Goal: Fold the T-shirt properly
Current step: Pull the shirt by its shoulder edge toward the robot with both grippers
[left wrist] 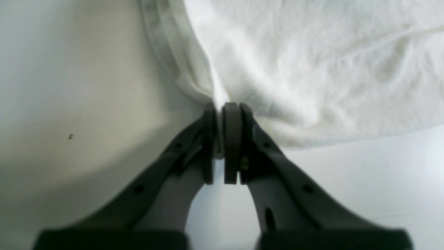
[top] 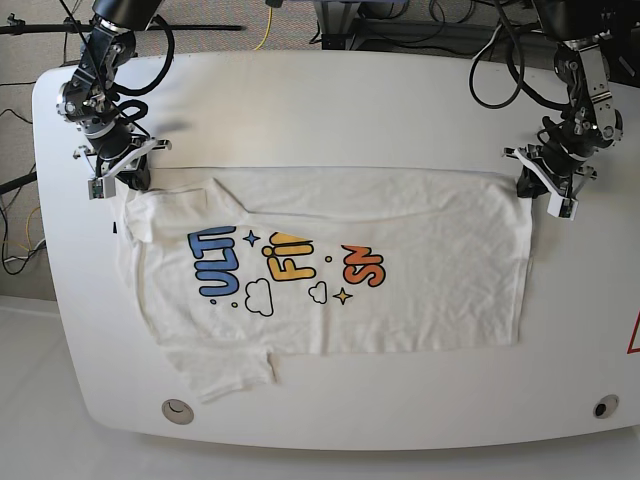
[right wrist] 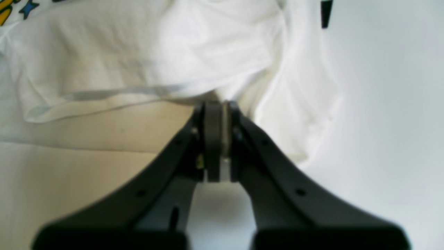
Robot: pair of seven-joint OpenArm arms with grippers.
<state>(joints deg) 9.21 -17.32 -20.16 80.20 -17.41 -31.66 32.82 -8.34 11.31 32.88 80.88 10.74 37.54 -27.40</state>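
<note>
The white T-shirt (top: pixel 400 270) lies spread across the table with its far long edge folded toward me, so only the lower half of its blue, yellow and orange print (top: pixel 285 265) shows. My left gripper (top: pixel 527 187) sits at the shirt's far right corner. In the left wrist view it (left wrist: pixel 219 106) is shut on a bunched edge of the T-shirt (left wrist: pixel 312 62). My right gripper (top: pixel 133 183) sits at the far left corner by the sleeve, and it (right wrist: pixel 224 104) is shut on the T-shirt (right wrist: pixel 156 52) there. A small black tag (right wrist: pixel 326 12) shows beyond it.
The white table (top: pixel 350 110) has rounded corners, with a round insert (top: pixel 178 408) near the front left and another (top: pixel 601 406) near the front right. Cables (top: pixel 500 60) hang behind the far edge. A sleeve (top: pixel 225 375) sticks out toward the front edge.
</note>
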